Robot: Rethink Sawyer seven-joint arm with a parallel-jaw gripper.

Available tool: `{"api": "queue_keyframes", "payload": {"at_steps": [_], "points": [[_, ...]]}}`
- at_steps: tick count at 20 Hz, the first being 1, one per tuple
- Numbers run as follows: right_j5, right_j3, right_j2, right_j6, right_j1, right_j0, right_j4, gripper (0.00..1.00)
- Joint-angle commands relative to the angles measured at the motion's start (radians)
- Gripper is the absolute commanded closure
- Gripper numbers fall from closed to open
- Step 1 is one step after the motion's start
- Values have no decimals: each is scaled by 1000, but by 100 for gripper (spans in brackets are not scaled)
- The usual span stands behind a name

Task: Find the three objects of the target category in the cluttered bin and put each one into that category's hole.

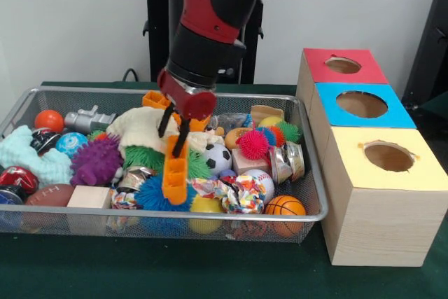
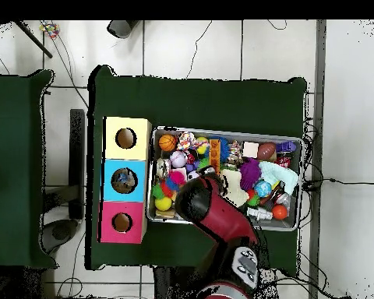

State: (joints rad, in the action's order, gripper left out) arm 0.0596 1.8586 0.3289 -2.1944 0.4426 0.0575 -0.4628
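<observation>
Wire-mesh metal bin (image 1: 311, 173), pale wooden boxes (image 1: 364, 225), matt green cloth (image 1: 175, 271)

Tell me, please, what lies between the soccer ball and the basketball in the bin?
In the front view, a baseball and a crumpled multicolored wrapper lie between the soccer ball and the basketball.
</observation>
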Motion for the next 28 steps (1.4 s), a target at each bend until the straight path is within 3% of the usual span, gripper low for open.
{"api": "queue_keyframes", "payload": {"at_steps": [1, 16, 20, 28], "points": [[86, 181, -140, -212, 35, 98, 89, 0], [289, 375, -219, -323, 22, 52, 139, 0], [360, 431, -264, -358, 26, 111, 195, 0], [466, 521, -199, -336, 17, 238, 317, 0]]}}
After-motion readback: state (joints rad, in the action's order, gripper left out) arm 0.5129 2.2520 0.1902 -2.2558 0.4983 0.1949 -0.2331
